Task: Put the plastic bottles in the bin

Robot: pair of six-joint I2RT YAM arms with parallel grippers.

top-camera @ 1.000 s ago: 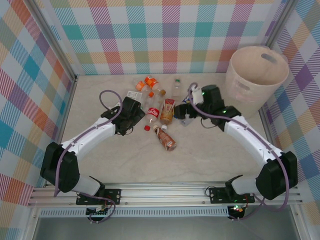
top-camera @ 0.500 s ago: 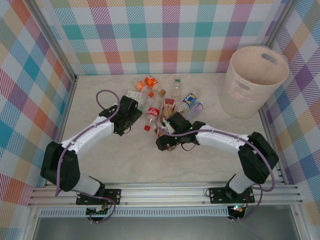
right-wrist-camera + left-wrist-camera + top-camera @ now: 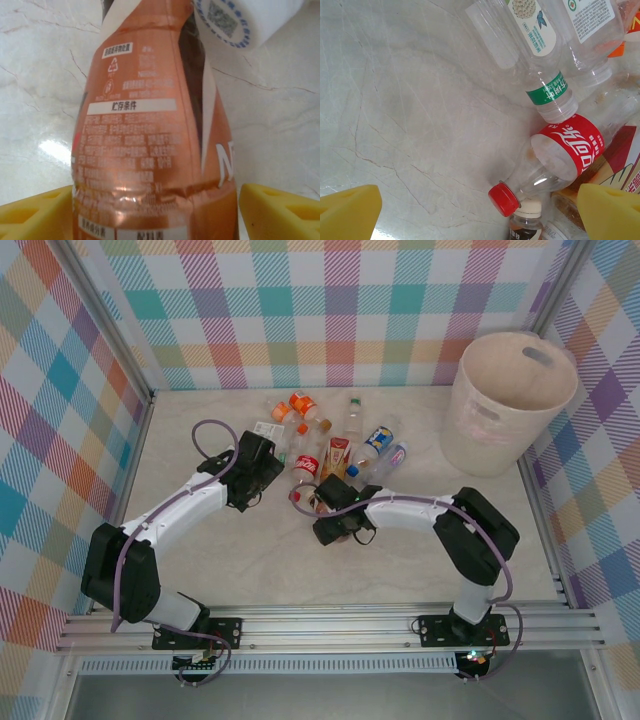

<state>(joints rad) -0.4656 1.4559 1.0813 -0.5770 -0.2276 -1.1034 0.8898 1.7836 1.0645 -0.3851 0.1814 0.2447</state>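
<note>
The right gripper (image 3: 155, 212) sits low over a brown-labelled bottle (image 3: 150, 125) lying flat on the table (image 3: 280, 125). Its yellow fingers (image 3: 35, 212) are close on either side and the bottle's long axis runs straight out between them, but whether they already pinch it cannot be told. The bin (image 3: 490, 435) stands well off on that arm's own side, while the left gripper (image 3: 480, 212) hangs wide open beside a red-capped bottle (image 3: 560, 155).
</note>
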